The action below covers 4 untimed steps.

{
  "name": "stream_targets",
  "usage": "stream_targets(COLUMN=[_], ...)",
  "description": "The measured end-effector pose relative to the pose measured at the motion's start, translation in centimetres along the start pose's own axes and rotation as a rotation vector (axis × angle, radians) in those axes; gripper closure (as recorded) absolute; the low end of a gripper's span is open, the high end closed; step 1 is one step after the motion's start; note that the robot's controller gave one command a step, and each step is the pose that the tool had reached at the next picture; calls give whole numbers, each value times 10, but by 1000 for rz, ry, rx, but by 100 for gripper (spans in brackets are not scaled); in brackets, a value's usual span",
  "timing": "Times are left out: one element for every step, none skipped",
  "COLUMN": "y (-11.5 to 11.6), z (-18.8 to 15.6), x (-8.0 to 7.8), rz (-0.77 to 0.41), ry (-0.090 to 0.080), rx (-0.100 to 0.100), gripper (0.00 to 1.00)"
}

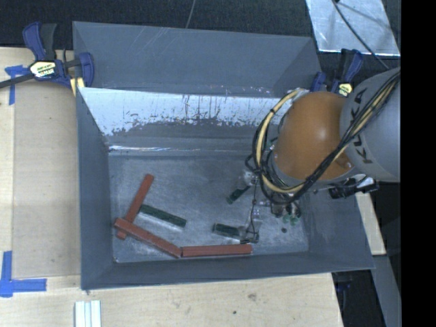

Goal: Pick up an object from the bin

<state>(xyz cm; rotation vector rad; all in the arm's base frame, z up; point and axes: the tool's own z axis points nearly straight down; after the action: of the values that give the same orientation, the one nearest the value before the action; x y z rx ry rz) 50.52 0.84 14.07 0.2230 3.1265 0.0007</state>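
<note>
Looks like a robotics lab test cell to me, not a home or a shop. There's a grey metal bin [95, 182] with sloped walls, the far wall all scratched and scuffed. A big industrial arm [387, 125] comes in from the right with an orange cover [306, 135] and cables [261, 148] looped round its wrist. The bin just holds odd test bits: reddish-brown bars [214, 251] and dark green sticks [163, 216].

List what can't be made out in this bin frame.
- Camera view: the floor at the right of the bin, hidden under the orange cover and cables.
- Camera view: whether the end effector touches the small dark block at the front; too small to tell.
- Camera view: the dark piece beside the cables; too small to identify.
</note>
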Motion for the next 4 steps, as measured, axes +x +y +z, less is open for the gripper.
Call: stream_targets(y=[0, 11, 17, 0], z=[4, 3, 52, 68], x=[21, -71, -4, -85], rz=[-30, -237, 27, -570], ry=[8, 3, 3, 6], rx=[1, 0, 1, -2], gripper=[0, 0, 0, 100])
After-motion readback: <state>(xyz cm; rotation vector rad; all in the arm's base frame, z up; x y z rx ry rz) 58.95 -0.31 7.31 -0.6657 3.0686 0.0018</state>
